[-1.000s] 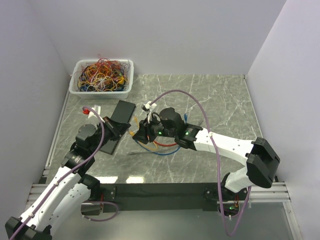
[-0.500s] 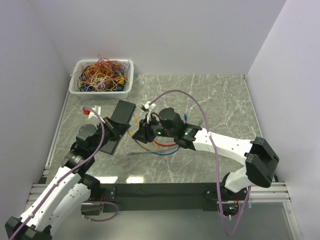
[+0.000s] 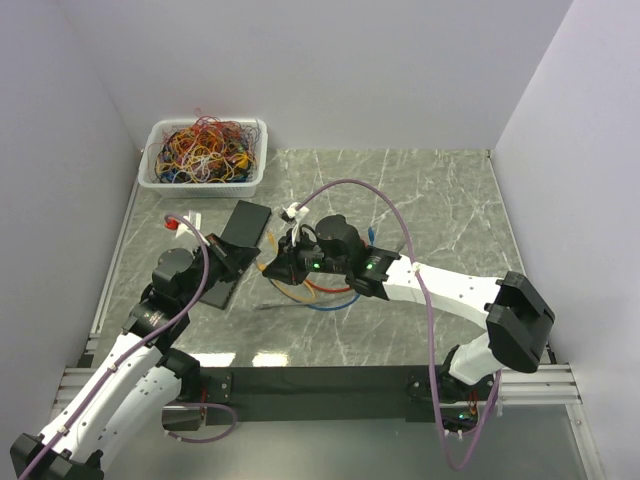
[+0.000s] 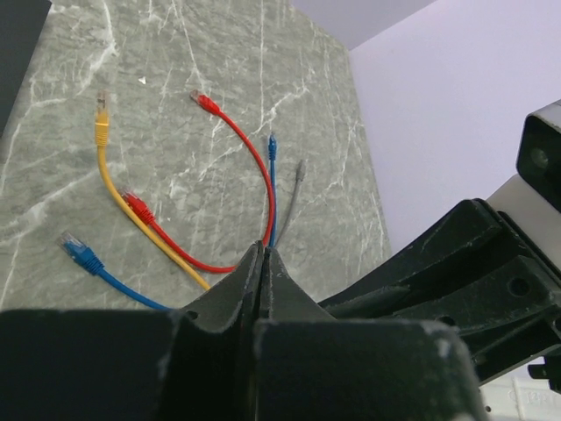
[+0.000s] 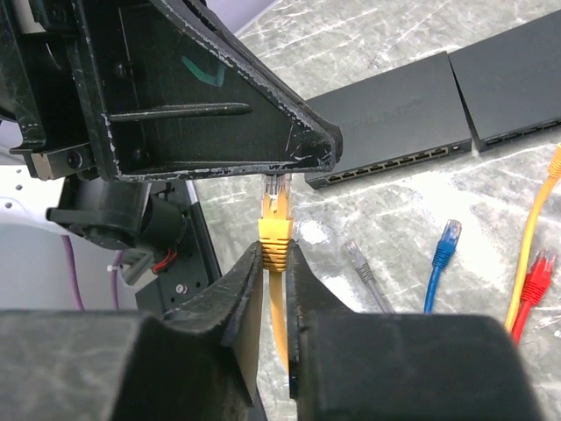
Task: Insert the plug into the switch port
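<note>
The right tool point(image 5: 274, 253) is pinching the yellow-booted cable plug point(image 5: 274, 230) between its two fingers, and the jaws are standing narrow against the boot. The plug is pointing upward with its clear tip above the fingertips. The tip is sitting just under the lower edge of a scuffed black wedge-shaped part point(image 5: 202, 105); whether the two are touching cannot be told. The yellow cable is running down between the fingers and out of sight.

Beyond the plug, the black flat network switch point(image 5: 394, 123) is lying on the grey marbled counter point(image 5: 386, 210), with its row of ports facing the right wrist camera. A second black switch point(image 5: 513, 74) is lying just beside it. The plug is being held well apart from those ports.

A grey plug point(image 5: 359, 263), a blue plug point(image 5: 449, 235) and a red plug point(image 5: 543, 263) are lying loose on the counter near the right tool.

The left tool point(image 4: 263, 256) is pressing its fingers together with the clear tip of the yellow cable's plug between them, and is hovering over the loose cables.

From above, a white bin of tangled coloured wires point(image 3: 203, 152) is sitting at the far left corner of the counter.
</note>
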Robot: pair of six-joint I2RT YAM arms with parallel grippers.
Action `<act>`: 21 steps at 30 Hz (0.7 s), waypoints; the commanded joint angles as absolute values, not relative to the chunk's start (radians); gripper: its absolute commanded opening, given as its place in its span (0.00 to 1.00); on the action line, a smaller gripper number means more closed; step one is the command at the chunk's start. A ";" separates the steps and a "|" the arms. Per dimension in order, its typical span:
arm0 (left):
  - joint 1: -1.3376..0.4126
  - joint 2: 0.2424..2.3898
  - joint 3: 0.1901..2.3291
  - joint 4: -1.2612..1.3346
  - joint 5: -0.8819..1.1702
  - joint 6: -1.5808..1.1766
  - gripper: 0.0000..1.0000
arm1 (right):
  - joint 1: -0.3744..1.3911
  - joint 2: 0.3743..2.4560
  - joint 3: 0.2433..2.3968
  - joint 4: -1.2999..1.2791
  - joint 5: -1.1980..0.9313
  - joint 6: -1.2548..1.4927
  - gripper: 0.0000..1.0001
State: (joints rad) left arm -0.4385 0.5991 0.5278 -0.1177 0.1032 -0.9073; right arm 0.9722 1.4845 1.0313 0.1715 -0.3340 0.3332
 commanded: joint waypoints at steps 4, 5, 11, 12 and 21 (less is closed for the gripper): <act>-0.446 0.595 0.549 -0.135 0.083 -0.899 0.22 | 0.977 1.483 1.042 0.216 -0.315 0.322 0.06; -0.446 0.597 0.552 -0.144 0.069 -0.896 0.40 | 0.976 1.482 1.037 0.212 -0.304 0.316 0.04; -0.446 0.569 0.589 -0.259 0.003 -0.871 0.85 | 0.933 1.414 0.994 0.155 -0.178 0.285 0.00; -0.446 0.566 0.594 -0.273 -0.039 -0.868 0.87 | 0.911 1.401 0.983 0.152 -0.170 0.291 0.00; -0.445 0.555 0.666 -0.452 -0.161 -0.847 0.89 | 0.733 1.181 1.092 -0.018 0.070 0.252 0.00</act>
